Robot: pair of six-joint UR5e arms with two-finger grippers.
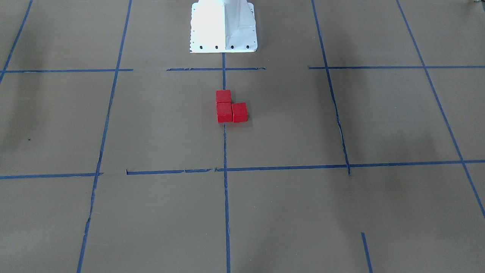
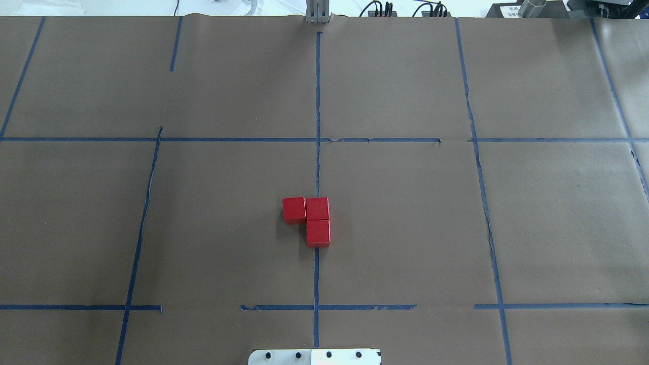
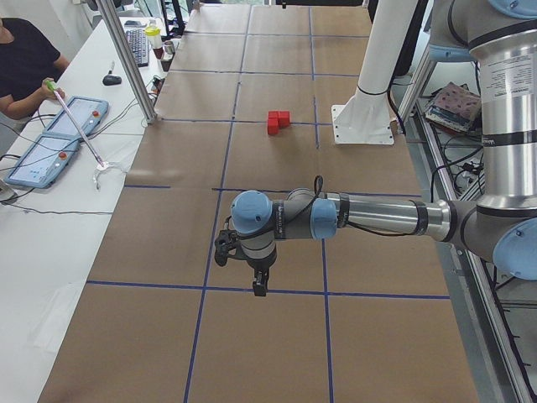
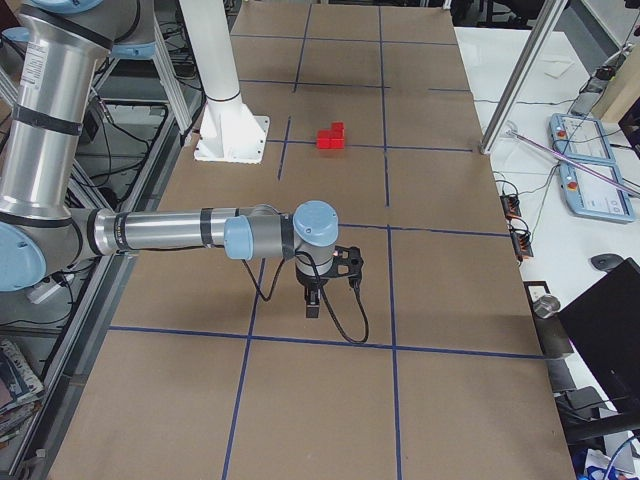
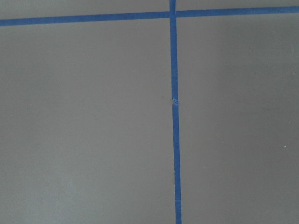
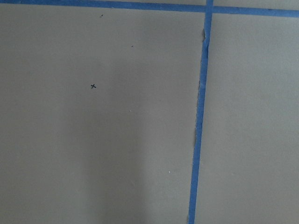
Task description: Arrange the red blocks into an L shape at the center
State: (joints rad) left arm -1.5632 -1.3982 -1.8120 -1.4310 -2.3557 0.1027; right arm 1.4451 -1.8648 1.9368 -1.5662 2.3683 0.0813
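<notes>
Three red blocks sit touching in an L on the center tape line: one left of the line, one on it, and one nearer the robot base. The front-facing view shows the same L. My left gripper hangs over the table end far from the blocks, and so does my right gripper at the opposite end. Only the side views show them, so I cannot tell if either is open or shut. Both wrist views show only brown paper and blue tape.
The white robot base plate stands just behind the blocks. A person sits at a side table with control tablets. An aluminium post rises at the table edge. More tablets lie by the other side.
</notes>
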